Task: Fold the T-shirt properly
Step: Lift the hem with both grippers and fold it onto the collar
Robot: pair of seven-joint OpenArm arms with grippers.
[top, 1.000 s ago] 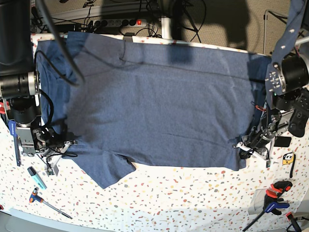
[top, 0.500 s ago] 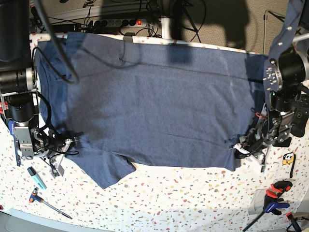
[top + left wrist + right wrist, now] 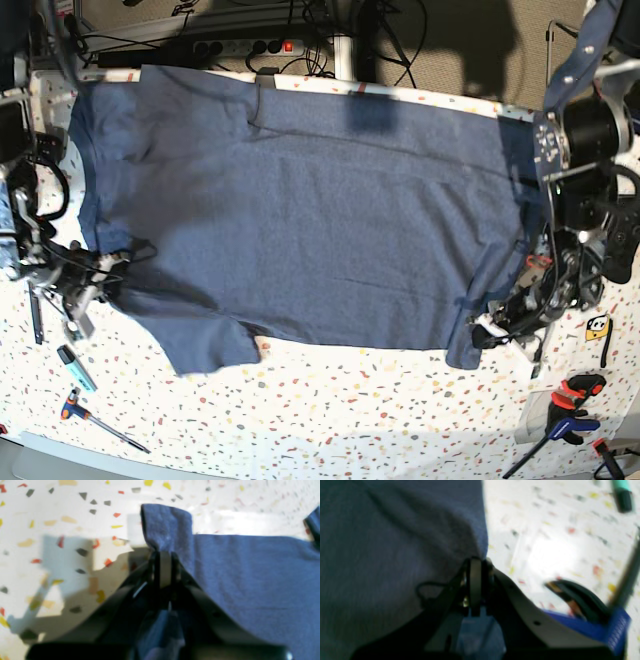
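Both grippers are pinched tight on the T-shirt [image 3: 310, 220], which lies spread flat, plain side up, across the surface [image 3: 380, 410]. The left gripper [image 3: 163, 555] has its jaws closed on a bunched corner of cloth at the hem edge; a small tuft sticks up past the tips. The right gripper [image 3: 476, 562] is closed on the cloth edge at the other near corner, by the sleeve. In the base view the left one sits at [image 3: 500, 325] and the right at [image 3: 85, 285]. I read this as the start of the first fold: near edge grasped at both ends, just starting to lift. Next move needs both arms rising further together and carrying the edge over toward the far side, keeping even tension so the cloth doesn't sag or skew. Marker [image 3: 75, 367] and screwdriver [image 3: 100, 420] lie near the right arm; I'd keep clear.
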